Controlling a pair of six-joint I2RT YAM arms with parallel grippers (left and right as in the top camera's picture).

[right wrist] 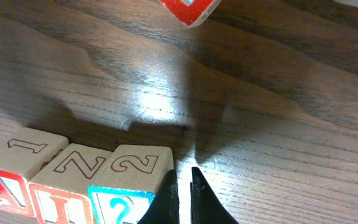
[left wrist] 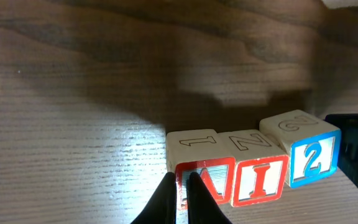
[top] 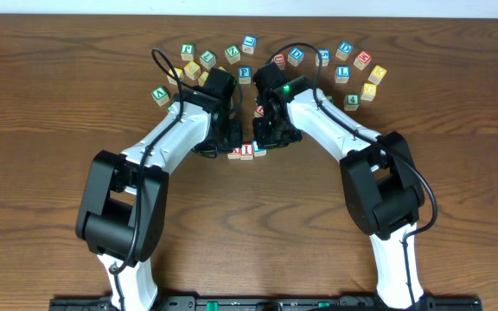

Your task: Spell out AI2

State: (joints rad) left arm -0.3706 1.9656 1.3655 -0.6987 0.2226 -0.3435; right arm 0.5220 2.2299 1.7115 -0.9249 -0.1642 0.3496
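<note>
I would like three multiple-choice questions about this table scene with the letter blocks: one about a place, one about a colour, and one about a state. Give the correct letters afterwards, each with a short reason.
1. Where in the row of three does the I block stand?
A) at the left end
B) in the middle
C) at the right end

2. What colour is the print on the front of the 2 block?
A) red
B) blue
C) green

3. How is the right pincer?
A) wide open
B) shut on a block
C) shut, holding nothing

Answers:
1 B: it stands between the A block and the 2 block.
2 B: its digit and frame are blue in the left wrist view.
3 C: its fingers meet beside the 2 block with nothing between them.
</note>
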